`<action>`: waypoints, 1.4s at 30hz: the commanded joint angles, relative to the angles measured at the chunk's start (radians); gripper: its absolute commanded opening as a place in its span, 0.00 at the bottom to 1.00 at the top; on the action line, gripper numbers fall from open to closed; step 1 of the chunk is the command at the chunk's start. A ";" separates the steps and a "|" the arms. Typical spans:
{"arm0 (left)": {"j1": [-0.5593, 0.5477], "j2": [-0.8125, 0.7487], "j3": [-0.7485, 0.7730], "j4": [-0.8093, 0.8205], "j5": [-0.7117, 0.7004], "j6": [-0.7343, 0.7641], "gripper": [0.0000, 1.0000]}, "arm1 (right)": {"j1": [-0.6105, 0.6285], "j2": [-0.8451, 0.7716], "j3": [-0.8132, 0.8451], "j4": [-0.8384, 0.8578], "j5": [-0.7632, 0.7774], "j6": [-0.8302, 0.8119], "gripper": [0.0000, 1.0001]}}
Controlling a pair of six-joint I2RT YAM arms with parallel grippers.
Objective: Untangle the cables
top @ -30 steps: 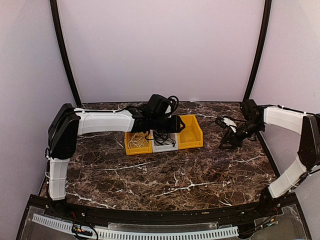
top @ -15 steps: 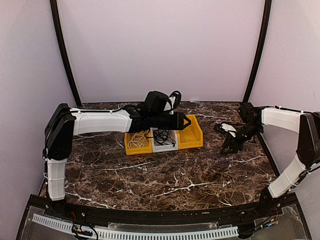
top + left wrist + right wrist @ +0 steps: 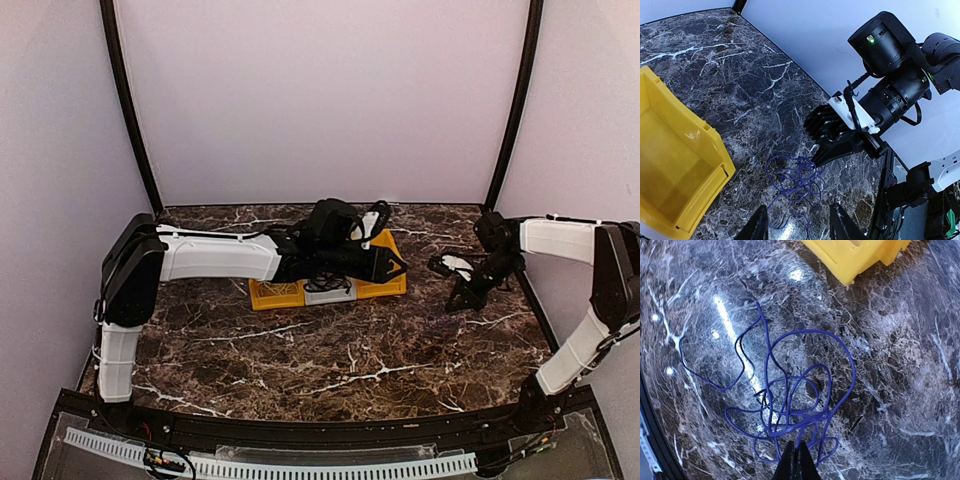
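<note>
A thin blue cable (image 3: 812,416) lies in a loose tangle of loops on the marble table right of the bins, and it also shows in the left wrist view (image 3: 799,184). My right gripper (image 3: 796,446) is shut, its tips pinching strands at the near edge of the tangle. It also shows in the top view (image 3: 457,302) and the left wrist view (image 3: 816,161). My left gripper (image 3: 799,230) is open and empty, hovering over the tangle's other side, reached across the bins (image 3: 395,265). Black cords show in the pale bin; the left arm partly covers the bins.
A row of small bins, yellow (image 3: 268,293), pale (image 3: 325,294) and yellow (image 3: 388,284), stands at the table's middle back. The right yellow bin (image 3: 670,165) looks empty in the left wrist view. The table's right edge and the side wall lie close behind the right arm.
My left arm has swung right across the bins until its gripper is near the right gripper. The right gripper has shifted a little and stays low on the table.
</note>
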 commanded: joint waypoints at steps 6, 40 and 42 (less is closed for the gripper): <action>-0.004 0.018 0.026 0.057 0.052 0.012 0.42 | 0.008 -0.068 0.103 -0.103 -0.055 0.014 0.00; -0.096 0.406 0.238 0.337 -0.162 -0.038 0.42 | 0.076 -0.178 0.875 -0.526 -0.561 -0.047 0.00; -0.096 0.420 0.237 0.321 -0.153 -0.036 0.40 | 0.071 -0.168 0.933 -0.515 -0.564 -0.047 0.00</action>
